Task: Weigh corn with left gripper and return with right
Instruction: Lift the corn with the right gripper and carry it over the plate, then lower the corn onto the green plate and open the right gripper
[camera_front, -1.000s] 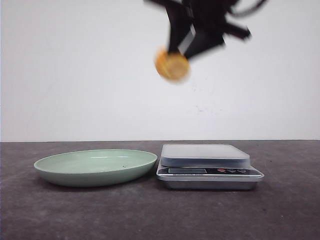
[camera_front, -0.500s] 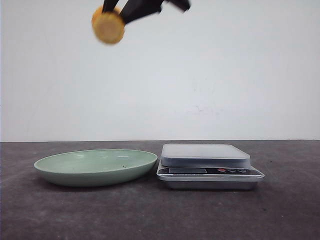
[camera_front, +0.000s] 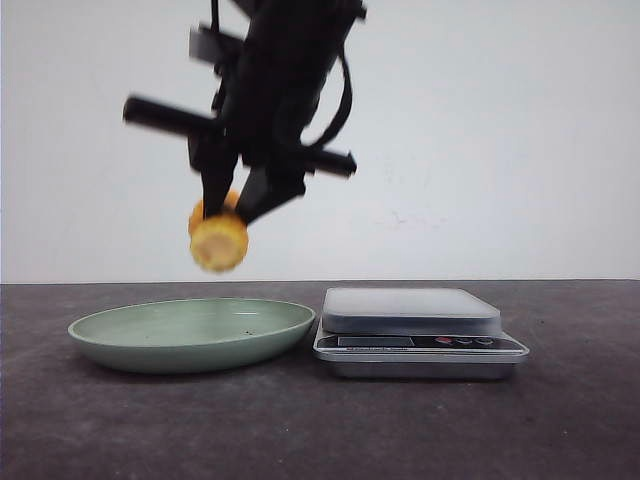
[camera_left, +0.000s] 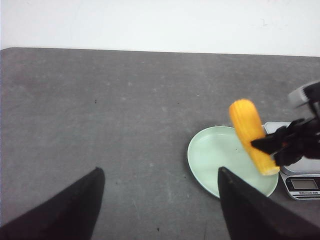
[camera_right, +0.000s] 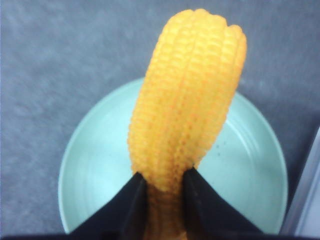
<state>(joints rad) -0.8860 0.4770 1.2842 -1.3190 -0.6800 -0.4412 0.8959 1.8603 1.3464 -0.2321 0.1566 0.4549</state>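
Note:
The corn (camera_front: 219, 240), a yellow-orange cob with ribbed kernel rows, hangs in the air above the pale green plate (camera_front: 190, 335). My right gripper (camera_front: 228, 205) is shut on one end of it. The right wrist view shows both black fingers pinching the corn (camera_right: 187, 100) at the gripper (camera_right: 164, 177), with the plate (camera_right: 90, 170) directly underneath. My left gripper (camera_left: 160, 172) is open and holds nothing, over bare table beside the plate (camera_left: 215, 160). From there I see the corn (camera_left: 250, 132) and the right gripper (camera_left: 285, 145) above the plate. The left gripper is outside the front view.
A silver kitchen scale (camera_front: 410, 310) with a pale platform stands just right of the plate, nothing on it. Its display end (camera_left: 302, 180) shows in the left wrist view. The tabletop is dark grey, with a white wall behind.
The right arm has carried the corn from above the scale leftward, then down toward the plate. It now hangs low over the plate.

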